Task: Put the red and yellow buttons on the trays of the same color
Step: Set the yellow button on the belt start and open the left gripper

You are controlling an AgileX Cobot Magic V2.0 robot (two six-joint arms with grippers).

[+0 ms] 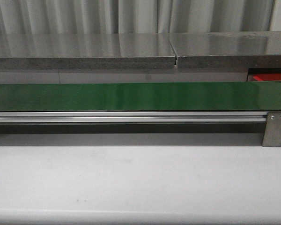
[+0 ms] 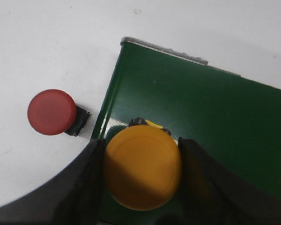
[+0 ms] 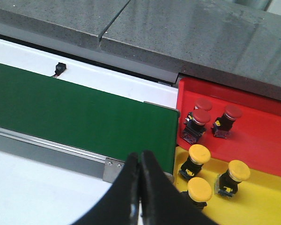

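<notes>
Over the belt (image 2: 215,122), left tool (image 2: 141,180) pinching yellow button (image 2: 143,168); right tool (image 3: 140,187) pressed together, beside trays (image 3: 257,140).

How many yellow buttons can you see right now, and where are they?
4. Three stand in the yellow tray: yellow buttons at and. One sits between the left gripper fingers over the green belt. Others may be out of view.

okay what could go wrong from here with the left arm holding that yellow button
The left gripper grips the yellow button only by its rounded cap, so it might slip. A red button lies on its side close by and could get knocked. The yellow tray already holds three buttons, so the drop spot is tight.
</notes>
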